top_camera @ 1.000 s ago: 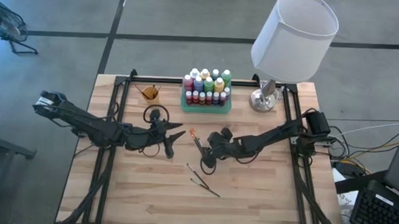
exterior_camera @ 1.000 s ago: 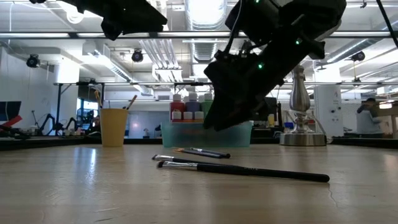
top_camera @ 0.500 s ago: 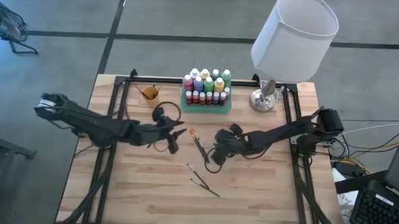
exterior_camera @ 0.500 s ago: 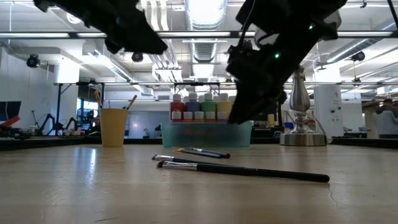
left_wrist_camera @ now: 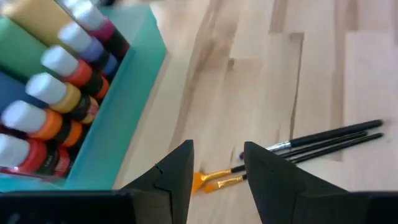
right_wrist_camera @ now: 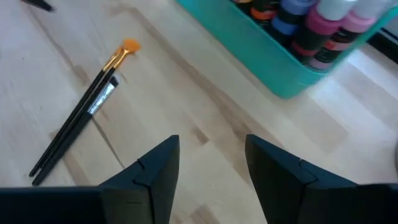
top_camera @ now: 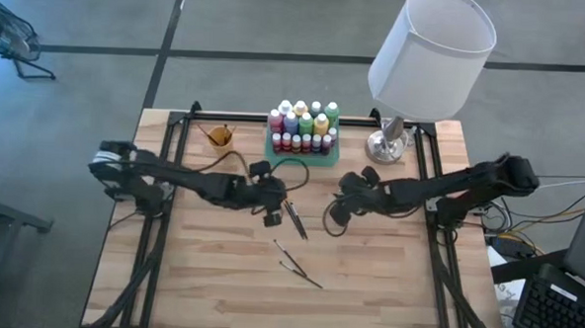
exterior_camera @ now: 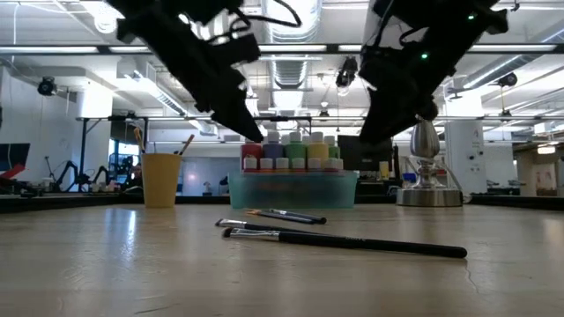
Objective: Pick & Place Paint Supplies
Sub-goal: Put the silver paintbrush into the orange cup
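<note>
Several paint bottles (top_camera: 302, 123) with pale caps stand in a green tray (top_camera: 302, 157) at the far middle of the table. Three dark-handled paintbrushes (top_camera: 294, 216) lie side by side on the wood, their bristle ends (left_wrist_camera: 214, 181) toward the tray. Two more brushes (top_camera: 298, 267) lie nearer the front edge. My left gripper (top_camera: 273, 215) hangs open above the table just left of the three brushes. My right gripper (top_camera: 332, 213) hangs open to their right, well above the table (exterior_camera: 370, 136). Nothing is between either gripper's fingers.
A small orange cup (top_camera: 220, 136) with brushes in it stands left of the tray. A table lamp (top_camera: 392, 139) with a white shade stands at the far right. Bare wood (top_camera: 218, 279) spreads over the near half of the table.
My left gripper has gone toward the table's right edge and down, tipping its fingers lower, and now hangs beside the three brushes. My right gripper has risen and drawn back toward the right edge, away from the brushes. The brushes lie as before.
</note>
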{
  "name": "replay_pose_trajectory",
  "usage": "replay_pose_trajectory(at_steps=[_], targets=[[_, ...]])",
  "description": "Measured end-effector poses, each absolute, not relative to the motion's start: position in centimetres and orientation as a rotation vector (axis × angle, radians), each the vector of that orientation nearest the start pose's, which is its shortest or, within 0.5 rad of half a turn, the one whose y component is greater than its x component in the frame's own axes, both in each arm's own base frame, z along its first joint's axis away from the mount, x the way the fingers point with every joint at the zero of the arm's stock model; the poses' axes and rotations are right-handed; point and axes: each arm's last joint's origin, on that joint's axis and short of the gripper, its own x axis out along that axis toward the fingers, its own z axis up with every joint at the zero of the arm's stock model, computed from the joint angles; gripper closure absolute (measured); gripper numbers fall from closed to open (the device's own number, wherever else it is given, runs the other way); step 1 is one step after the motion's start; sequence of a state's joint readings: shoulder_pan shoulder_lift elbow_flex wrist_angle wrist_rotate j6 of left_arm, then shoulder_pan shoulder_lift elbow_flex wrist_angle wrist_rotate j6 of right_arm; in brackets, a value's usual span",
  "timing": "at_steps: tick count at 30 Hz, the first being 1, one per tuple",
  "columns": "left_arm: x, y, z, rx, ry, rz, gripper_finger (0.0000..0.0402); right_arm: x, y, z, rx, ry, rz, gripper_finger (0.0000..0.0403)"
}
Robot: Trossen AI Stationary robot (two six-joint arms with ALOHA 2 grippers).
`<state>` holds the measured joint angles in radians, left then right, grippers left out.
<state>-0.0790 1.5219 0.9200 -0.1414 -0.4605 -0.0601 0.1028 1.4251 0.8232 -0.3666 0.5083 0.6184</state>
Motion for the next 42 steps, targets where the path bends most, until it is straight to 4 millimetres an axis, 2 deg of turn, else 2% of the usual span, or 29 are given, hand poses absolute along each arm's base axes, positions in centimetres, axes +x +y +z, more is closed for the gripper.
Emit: replay_pose_trajectory(at_steps=[4, 7, 15, 22, 30, 36, 42], targets=[[33.1, 0.1, 21.7, 0.144, 0.786, 0.373, 0.0261, 25.1, 1.1, 20.3, 0.285, 0.730, -0.646, 0.0227], [34.4, 1.0, 21.8, 0.165, 0.856, 0.302, 0.0271, 24.0, 1.0, 20.6, 0.302, 0.684, -0.642, 0.0235], [35.9, 2.3, 21.5, 0.212, 1.042, 0.198, 0.0284, 22.1, 0.8, 19.5, 0.326, 0.633, -0.632, 0.0260], [36.9, 2.2, 20.3, 0.293, 1.147, 0.131, 0.0272, 22.1, 0.7, 19.6, 0.336, 0.612, -0.632, 0.0274], [37.6, 2.3, 19.5, 0.386, 1.169, 0.070, 0.0229, 22.2, 0.7, 19.7, 0.336, 0.602, -0.630, 0.0285], [38.1, 2.2, 19.2, 0.520, 1.156, 0.005, 0.0225, 22.2, 0.7, 19.7, 0.335, 0.601, -0.631, 0.0294], [38.4, 2.3, 19.4, 0.542, 1.114, 0.002, 0.0225, 22.2, 0.7, 19.7, 0.335, 0.601, -0.631, 0.0303]])
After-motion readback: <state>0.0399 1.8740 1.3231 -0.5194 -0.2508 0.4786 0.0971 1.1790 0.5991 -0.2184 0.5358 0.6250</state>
